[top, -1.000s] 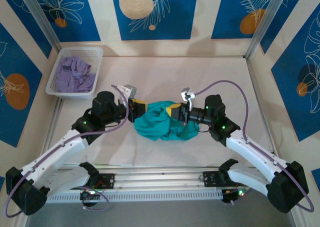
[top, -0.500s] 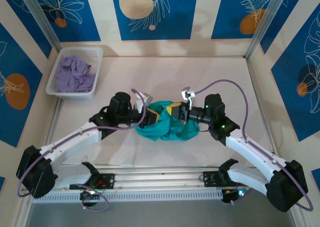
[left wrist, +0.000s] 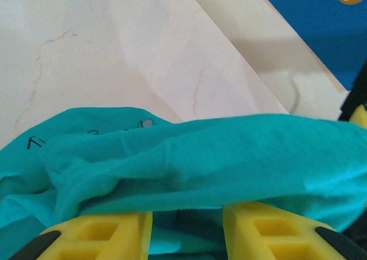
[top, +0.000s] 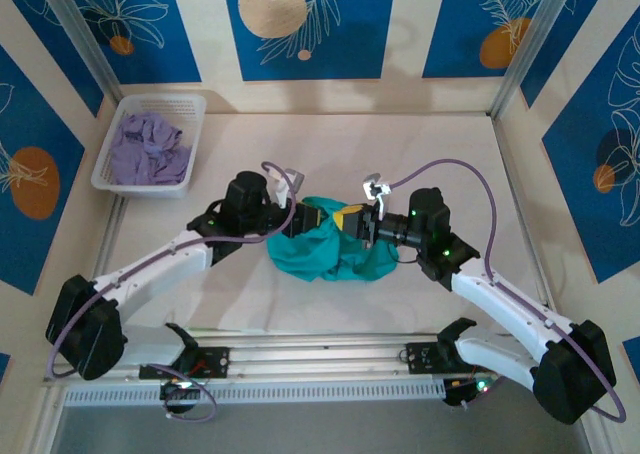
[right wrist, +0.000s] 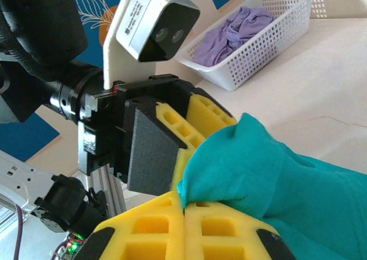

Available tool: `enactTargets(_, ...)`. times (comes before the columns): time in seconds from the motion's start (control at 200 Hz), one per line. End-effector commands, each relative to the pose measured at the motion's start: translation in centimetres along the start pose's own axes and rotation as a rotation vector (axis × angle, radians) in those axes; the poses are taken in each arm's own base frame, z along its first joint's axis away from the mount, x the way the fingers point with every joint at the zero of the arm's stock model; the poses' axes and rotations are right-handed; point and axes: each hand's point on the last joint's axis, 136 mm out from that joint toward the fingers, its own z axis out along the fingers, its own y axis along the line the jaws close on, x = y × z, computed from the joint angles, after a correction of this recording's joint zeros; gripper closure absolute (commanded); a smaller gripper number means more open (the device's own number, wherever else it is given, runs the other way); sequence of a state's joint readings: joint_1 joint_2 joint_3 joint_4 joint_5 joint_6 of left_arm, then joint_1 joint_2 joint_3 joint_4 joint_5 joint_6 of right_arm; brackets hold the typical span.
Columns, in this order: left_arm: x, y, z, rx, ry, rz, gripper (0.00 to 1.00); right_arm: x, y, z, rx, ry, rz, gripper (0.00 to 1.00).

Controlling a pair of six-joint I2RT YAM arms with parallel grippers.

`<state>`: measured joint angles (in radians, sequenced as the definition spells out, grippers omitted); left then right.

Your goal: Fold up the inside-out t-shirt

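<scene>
right pincer [right wrist: 183, 208] — clamped on inside-out t-shirt [right wrist: 275, 174] edge, anchoring it | left pincer [left wrist: 187, 231] — parted against fabric, probably for second hold

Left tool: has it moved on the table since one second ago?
Yes. Seen from above, the left tool has moved to the right, away from the basket and closer to the right tool, over the green shirt.

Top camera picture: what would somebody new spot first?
A crumpled teal-green fabric t-shirt lies in the middle. The right claw pinches its top edge shut, while the left claw faces it with yellow fingers apart. At the far left corner, a white plastic basket holds a pale lavender-purple garment.
</scene>
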<state>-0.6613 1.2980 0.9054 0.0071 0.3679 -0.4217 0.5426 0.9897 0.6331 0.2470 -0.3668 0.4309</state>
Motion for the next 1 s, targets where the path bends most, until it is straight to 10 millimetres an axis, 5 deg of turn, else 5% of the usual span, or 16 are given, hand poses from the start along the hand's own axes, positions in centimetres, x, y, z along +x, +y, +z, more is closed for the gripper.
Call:
enactTargets(0.0, -1.9, 0.3, 0.2, -0.03, -0.037, 0.003, 0.58, -1.1, 0.5, -0.2, -0.011, -0.032, -0.02, 1.0)
enactTargets(0.385, -2.0, -0.4, 2.0, 0.041, -0.003, 0.005, 0.53, -0.9, 0.3, -0.1, -0.009, -0.028, -0.014, 1.0)
enactTargets(0.53, -2.7, -0.5, 1.7, 0.033, -0.029, 0.025, 0.68, -0.8, 0.2, -0.2, -0.005, -0.028, -0.015, 1.0)
enactTargets(0.665, -2.9, -0.6, 0.8, 0.018, -0.036, 0.062, 1.0, -0.8, 0.0, -0.4, 0.017, -0.027, -0.027, 1.0)
enactTargets(0.995, -3.4, -3.3, -3.3, 0.205, -0.078, 0.073, 1.0, -1.1, -0.9, -1.4, 0.075, -0.041, -0.036, 1.0)
